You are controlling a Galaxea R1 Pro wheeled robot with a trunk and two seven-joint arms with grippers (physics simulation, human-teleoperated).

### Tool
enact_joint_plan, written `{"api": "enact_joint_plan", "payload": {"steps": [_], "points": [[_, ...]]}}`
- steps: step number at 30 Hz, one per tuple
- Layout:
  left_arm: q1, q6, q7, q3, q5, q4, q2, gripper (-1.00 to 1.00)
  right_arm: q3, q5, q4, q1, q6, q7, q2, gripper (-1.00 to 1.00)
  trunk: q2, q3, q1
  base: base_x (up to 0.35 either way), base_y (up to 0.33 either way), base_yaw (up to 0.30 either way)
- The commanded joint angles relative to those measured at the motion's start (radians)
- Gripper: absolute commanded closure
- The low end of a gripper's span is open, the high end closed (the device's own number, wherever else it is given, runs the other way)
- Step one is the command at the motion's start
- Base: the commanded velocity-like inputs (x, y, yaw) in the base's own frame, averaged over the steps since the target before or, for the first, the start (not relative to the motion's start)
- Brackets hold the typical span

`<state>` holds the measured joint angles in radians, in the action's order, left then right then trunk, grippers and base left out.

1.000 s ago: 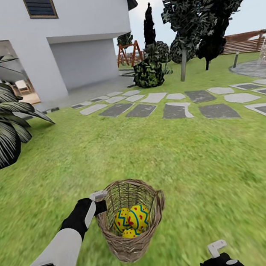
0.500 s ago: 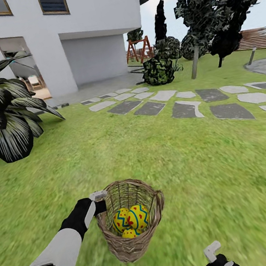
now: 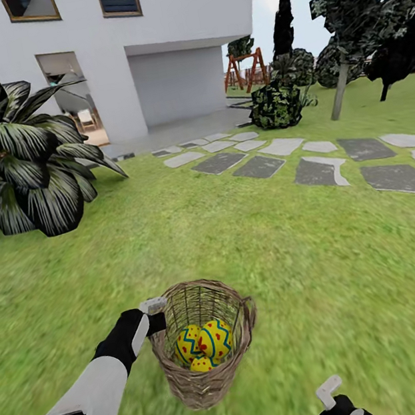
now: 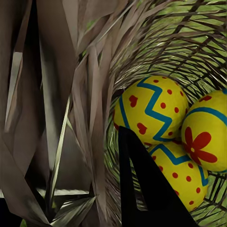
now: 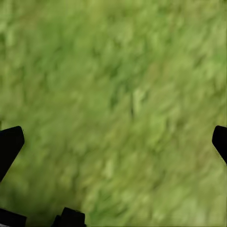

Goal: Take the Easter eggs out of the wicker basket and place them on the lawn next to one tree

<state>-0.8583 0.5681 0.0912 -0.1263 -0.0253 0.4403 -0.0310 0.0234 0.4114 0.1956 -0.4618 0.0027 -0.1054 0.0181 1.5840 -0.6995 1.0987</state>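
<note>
Three Easter eggs [image 3: 205, 344] sat in the wicker basket [image 3: 204, 340], carried above the lawn [image 3: 275, 250] by the left hand [image 3: 156, 314] clamped on its rim. The right hand [image 3: 330, 393] hung spread apart. A tilt might have spilled them.

Your left gripper [image 3: 155, 313] clamps the basket [image 3: 209, 376] rim, arm outstretched | your right gripper [image 3: 328, 395] hangs spread wide, right of the basket.

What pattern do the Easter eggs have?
Easter eggs: yellow, blue zigzags, red dots and hearts; clearest in left wrist view.
</note>
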Motion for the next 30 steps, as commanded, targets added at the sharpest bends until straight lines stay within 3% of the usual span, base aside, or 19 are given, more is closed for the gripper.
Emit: {"api": "enact_joint_plan", "payload": {"steps": [1,5,8,12,18,30], "points": [[-0.001,0.004,0.004,-0.006,-0.007,0.001,-0.001,1.0,0.003,0.004,0.0,0.0,0.0,-0.004,0.0,-1.0,-0.007,0.002,-0.004,0.0,0.0,0.256],[-0.001,0.003,0.004,-0.006,-0.007,0.001,-0.001,1.0,0.003,0.004,-0.05,0.0,0.0,-0.005,-0.002,-1.0,-0.035,0.012,-0.019,0.0,0.0,0.256],[-0.001,0.003,0.004,-0.006,-0.007,0.001,-0.001,1.0,0.003,0.007,-0.134,0.003,-0.069,-0.004,-0.039,-1.0,-0.056,0.02,-0.031,0.0,0.0,0.135],[-0.001,0.003,0.004,-0.006,-0.007,0.001,-0.001,1.0,0.003,0.012,-0.225,0.019,-0.103,0.0,-0.044,-1.0,-0.084,0.032,-0.046,0.0,0.0,0.006],[-0.001,0.003,0.004,-0.006,-0.007,0.001,-0.001,1.0,0.009,-0.014,-0.232,0.041,-0.119,0.002,-0.045,-1.0,-0.126,0.051,-0.069,0.0,0.0,0.136],[-0.001,0.001,0.005,-0.007,-0.007,0.001,0.001,1.0,0.009,-0.014,-0.232,0.041,-0.122,0.004,-0.047,-1.0,-0.21,0.089,-0.115,-0.001,0.0,0.294]]}}
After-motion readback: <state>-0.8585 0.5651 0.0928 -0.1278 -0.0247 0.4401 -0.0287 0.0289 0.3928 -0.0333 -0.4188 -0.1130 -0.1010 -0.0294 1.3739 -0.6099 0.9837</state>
